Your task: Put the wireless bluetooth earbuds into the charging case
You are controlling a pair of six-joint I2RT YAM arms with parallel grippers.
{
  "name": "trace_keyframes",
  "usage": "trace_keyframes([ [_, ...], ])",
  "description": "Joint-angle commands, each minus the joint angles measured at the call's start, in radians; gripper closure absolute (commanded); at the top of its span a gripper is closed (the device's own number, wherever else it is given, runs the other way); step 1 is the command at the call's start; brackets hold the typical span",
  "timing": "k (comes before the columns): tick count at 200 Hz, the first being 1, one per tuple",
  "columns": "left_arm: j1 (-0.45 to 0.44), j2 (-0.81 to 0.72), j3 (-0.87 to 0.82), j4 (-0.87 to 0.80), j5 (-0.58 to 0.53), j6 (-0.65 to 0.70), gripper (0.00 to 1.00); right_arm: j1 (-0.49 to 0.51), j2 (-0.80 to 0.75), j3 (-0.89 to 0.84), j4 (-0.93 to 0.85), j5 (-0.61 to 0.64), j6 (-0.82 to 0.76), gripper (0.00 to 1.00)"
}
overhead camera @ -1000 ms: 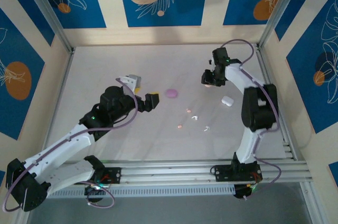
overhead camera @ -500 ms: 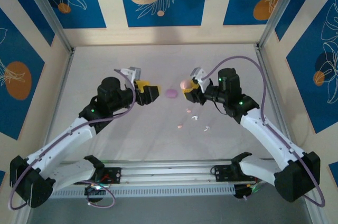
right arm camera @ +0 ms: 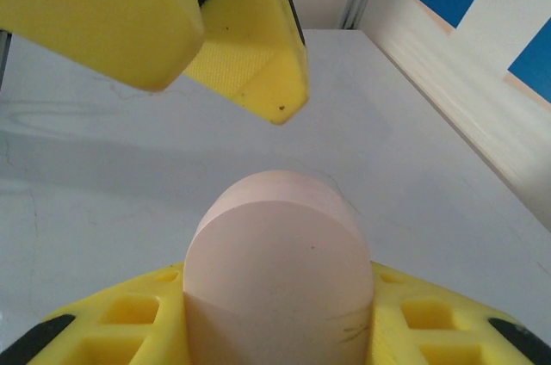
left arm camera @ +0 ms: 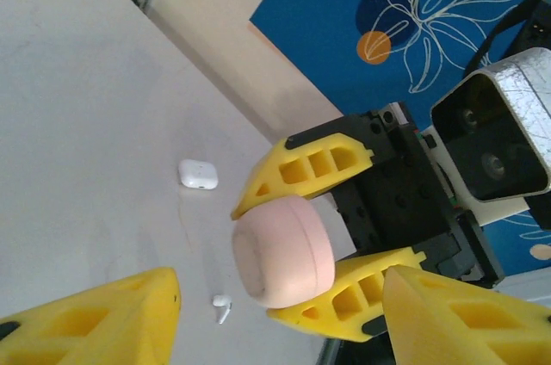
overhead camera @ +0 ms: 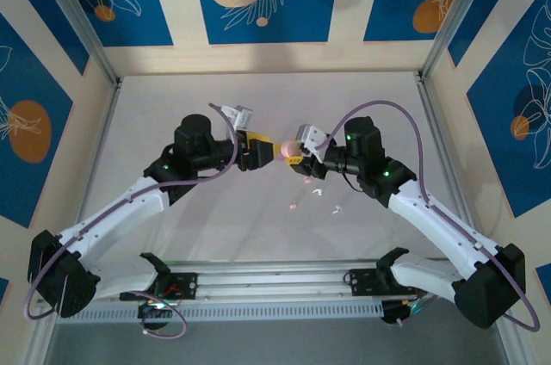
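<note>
Both arms have closed in since a second ago: the left arm [overhead camera: 129, 206] has reached forward and the right arm [overhead camera: 430, 210] has swung across from the far right, so they now meet nose to nose over the middle of the pale tabletop [overhead camera: 172, 107]. The left hand [overhead camera: 265, 151] has narrowed but is still spread, its yellow fingers [left arm camera: 112, 313] apart, just short of the pink case and touching nothing. The right hand [overhead camera: 294, 153] is pinching a rounded pink case [overhead camera: 289, 148], one finger on each side, lifted off the tabletop. A white case [left arm camera: 198, 174] lies flat on the tabletop beyond. The earbuds [overhead camera: 317, 192] lie loose on the tabletop on the near side of the two hands, between the arms, some white and two pinkish [overhead camera: 295, 207].
</note>
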Motion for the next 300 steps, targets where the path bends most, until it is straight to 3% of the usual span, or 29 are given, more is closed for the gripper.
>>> trace_keyframes([
  [1,-0.024,0.028,0.046,0.011,0.051,0.010,0.38,0.012,0.000,0.000,0.037,0.008,-0.027,0.67],
  [75,-0.070,0.096,0.099,-0.044,-0.010,0.011,0.43,0.039,0.000,-0.001,0.052,0.018,-0.066,0.66],
  [107,-0.076,0.113,0.116,-0.073,-0.033,0.014,0.50,0.049,-0.003,-0.005,0.071,0.032,-0.077,0.66],
  [145,-0.082,0.128,0.134,-0.119,-0.034,0.028,0.64,0.065,-0.004,-0.006,0.093,0.069,-0.086,0.64],
  [176,-0.084,0.120,0.133,-0.117,-0.062,0.009,0.82,0.083,-0.008,0.004,0.085,0.091,-0.111,0.62],
  [202,-0.083,0.089,0.111,-0.070,-0.111,-0.063,0.87,0.080,-0.035,-0.035,0.132,0.116,-0.104,0.51],
  [233,-0.082,0.042,0.060,0.056,-0.101,-0.184,0.89,-0.009,-0.106,-0.166,0.278,0.012,-0.041,0.37],
  [258,-0.080,0.027,0.004,0.180,-0.092,-0.307,0.91,-0.090,-0.124,-0.219,0.349,-0.126,-0.013,0.38],
  [300,-0.079,0.029,-0.010,0.234,-0.077,-0.380,0.91,-0.105,-0.111,-0.216,0.455,-0.168,0.020,0.40],
])
